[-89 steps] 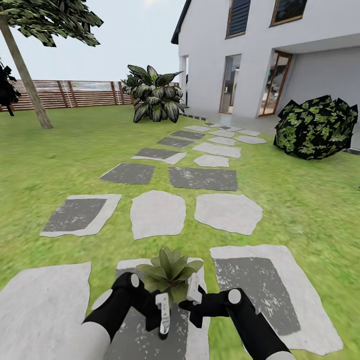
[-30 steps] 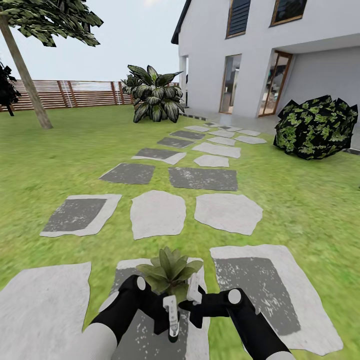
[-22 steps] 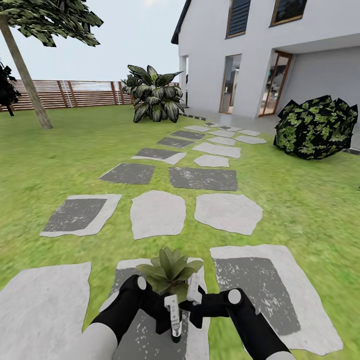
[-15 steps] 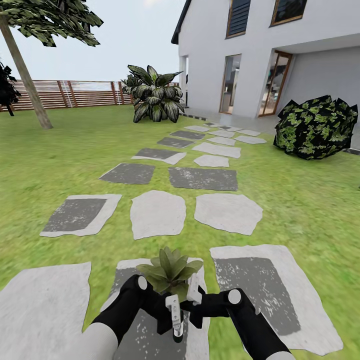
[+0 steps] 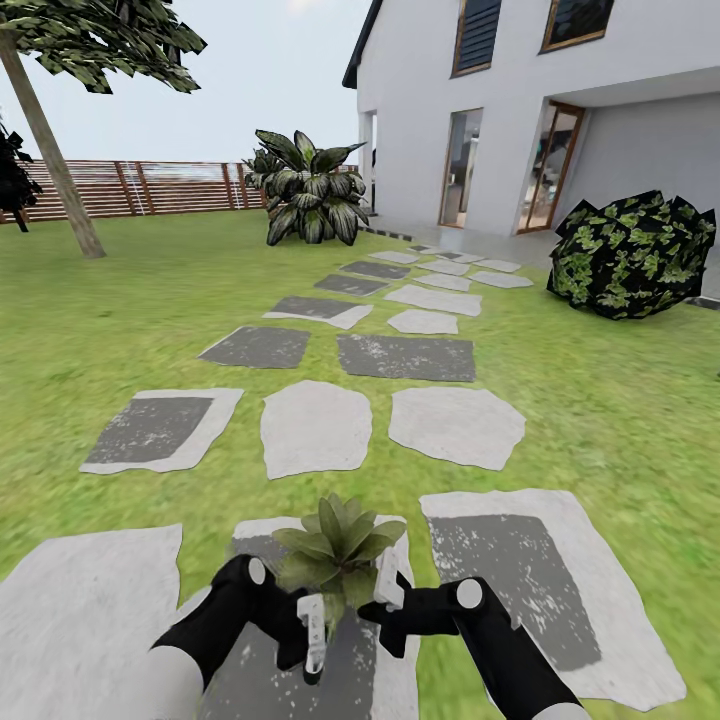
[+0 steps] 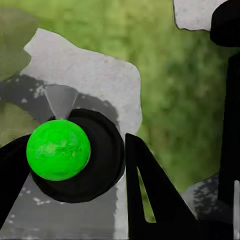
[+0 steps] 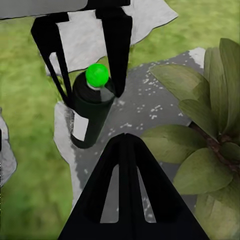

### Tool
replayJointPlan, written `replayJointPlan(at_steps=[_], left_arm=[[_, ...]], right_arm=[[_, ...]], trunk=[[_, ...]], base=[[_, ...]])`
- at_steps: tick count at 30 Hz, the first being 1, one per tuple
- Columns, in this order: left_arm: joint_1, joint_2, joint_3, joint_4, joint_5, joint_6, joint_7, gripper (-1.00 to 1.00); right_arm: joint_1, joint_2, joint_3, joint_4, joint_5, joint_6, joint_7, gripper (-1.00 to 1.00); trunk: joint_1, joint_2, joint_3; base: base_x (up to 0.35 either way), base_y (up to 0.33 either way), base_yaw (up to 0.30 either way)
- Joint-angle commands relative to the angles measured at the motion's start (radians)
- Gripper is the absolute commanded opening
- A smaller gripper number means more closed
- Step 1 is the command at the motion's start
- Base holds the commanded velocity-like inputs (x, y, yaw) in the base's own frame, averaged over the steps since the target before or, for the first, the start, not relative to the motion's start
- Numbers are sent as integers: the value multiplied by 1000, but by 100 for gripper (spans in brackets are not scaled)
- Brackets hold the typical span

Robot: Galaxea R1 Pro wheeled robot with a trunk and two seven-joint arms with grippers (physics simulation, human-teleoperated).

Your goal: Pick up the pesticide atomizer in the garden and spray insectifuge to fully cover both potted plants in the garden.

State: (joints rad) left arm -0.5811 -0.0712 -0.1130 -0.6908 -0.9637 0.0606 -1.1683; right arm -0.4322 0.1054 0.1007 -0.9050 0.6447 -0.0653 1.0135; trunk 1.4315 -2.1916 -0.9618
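— What's underfoot?

— A green lawn (image 5: 90, 320) with flat grey stepping stones (image 5: 405, 357) set into it, running toward the house.

— Anything standing on them?

— One potted plant (image 5: 338, 545), a rosette of pointed green leaves, sits on the near stone (image 5: 250, 540).

— And on the grass itself?

— A round dark bush (image 5: 633, 254), a broad-leaved plant (image 5: 305, 188), and a tree trunk (image 5: 55, 160).

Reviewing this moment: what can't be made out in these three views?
- Trigger head of the pesticide atomizer: in the right wrist view, a green sphere and the left gripper cover it; in the left wrist view, the sphere sits over it.
- Its label text: right wrist view, too small and blurred.
- Pot of the potted plant: head view, hidden by leaves, the left gripper and the right gripper.
- Spray on the leaves: not discernible.
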Motion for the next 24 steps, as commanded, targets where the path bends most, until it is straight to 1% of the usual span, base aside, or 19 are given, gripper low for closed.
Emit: replayJointPlan(at_steps=[1,5,6,7,8,9,11,13,14,15,16,17,18,19,20,21,22,23,24], left_arm=[[0,14,1,-1,0,7,-3,-100],[4,93,10,-2,8,7,7,-100],[4,114,19,-2,11,7,14,-100],[7,132,42,-2,14,7,25,-100],[9,143,67,-2,15,7,31,-100],[11,159,128,-2,16,6,38,-100],[12,168,229,-2,16,7,41,-100],[12,168,285,-1,15,12,42,-100],[12,167,310,0,15,19,46,-100],[12,166,324,0,17,32,53,-100],[13,165,329,0,17,48,57,-100],[13,164,333,0,18,71,61,-100],[14,162,335,0,20,101,65,-100],[15,161,337,0,20,120,67,-100],[16,160,338,0,21,128,67,-100],[16,159,339,0,21,135,68,-100],[16,158,340,1,22,139,69,-100],[17,158,341,2,22,141,73,-100],[17,157,363,21,22,142,86,-100]], right_arm=[[0,0,-1,-1,10,-7,2,-100],[0,-1,-2,1,11,-7,2,-100],[0,-2,-3,1,12,-7,1,-100],[0,-4,-6,4,13,-7,1,-100],[0,-7,-7,7,14,-7,0,-100],[0,-11,-10,20,13,-8,-2,100],[0,-15,-13,47,14,-8,-5,100],[0,-24,-14,62,14,-9,-9,100],[0,-39,-14,73,15,-9,-23,100],[0,-55,-14,92,14,-9,-52,100],[0,-65,-14,112,14,-10,-80,100],[0,-76,-14,160,13,-10,-144,100],[0,-81,-14,193,13,-11,-191,100],[0,-91,-20,239,12,-13,-271,100],[0,-100,-34,269,11,-15,-332,100],[2,-109,-66,307,10,-24,-412,100],[3,-115,-111,342,10,-45,-474,100],[4,-121,-161,377,10,-77,-515,100],[6,-137,-233,419,10,-125,-546,100]], trunk=[[0,0,-1],[0,0,-1],[0,0,-1],[0,0,-1],[0,0,-1],[0,0,-1],[0,0,-1],[0,0,-1],[0,0,-1],[0,0,-1],[0,0,-1],[0,0,-1],[0,0,-1],[0,0,-1],[0,0,-1],[0,0,-1],[0,0,-1],[0,0,-1],[0,0,-1]], base=[[0,0,0],[0,0,0],[0,0,0],[0,0,0],[0,0,0],[0,0,0],[0,0,0],[0,0,0],[0,0,0],[0,0,0],[0,0,0],[0,0,0],[0,0,0],[0,0,0],[0,0,0],[0,0,0],[0,0,0],[0,0,0],[0,0,0]])
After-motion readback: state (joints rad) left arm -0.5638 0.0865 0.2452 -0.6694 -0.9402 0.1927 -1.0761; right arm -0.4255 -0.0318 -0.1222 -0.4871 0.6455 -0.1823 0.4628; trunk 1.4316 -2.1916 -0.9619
